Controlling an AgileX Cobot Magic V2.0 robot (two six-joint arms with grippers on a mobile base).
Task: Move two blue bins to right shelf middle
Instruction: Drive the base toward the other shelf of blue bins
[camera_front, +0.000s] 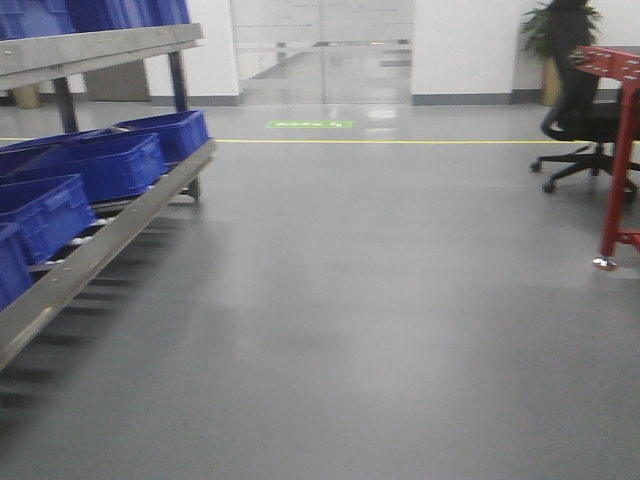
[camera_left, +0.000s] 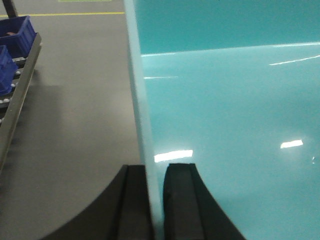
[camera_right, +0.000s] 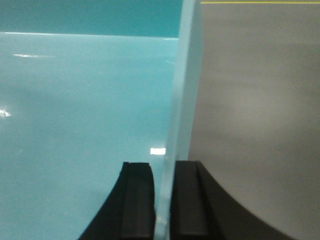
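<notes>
A light blue bin (camera_left: 225, 125) fills the left wrist view, and its left wall runs down between my left gripper's (camera_left: 155, 167) black fingers, which are shut on that wall. The right wrist view shows the same bin (camera_right: 75, 100), with my right gripper (camera_right: 162, 165) shut on its right wall. The bin's glossy inside holds nothing that I can see. Neither the bin nor the grippers show in the front view. A red shelf frame (camera_front: 620, 150) stands at the right edge of the front view, and only part of it is in view.
A grey metal rack (camera_front: 100, 240) along the left holds several dark blue bins (camera_front: 110, 165), also seen in the left wrist view (camera_left: 17, 32). An office chair (camera_front: 585, 130) and a plant stand at the far right. Grey floor with a yellow line (camera_front: 380, 141) lies ahead.
</notes>
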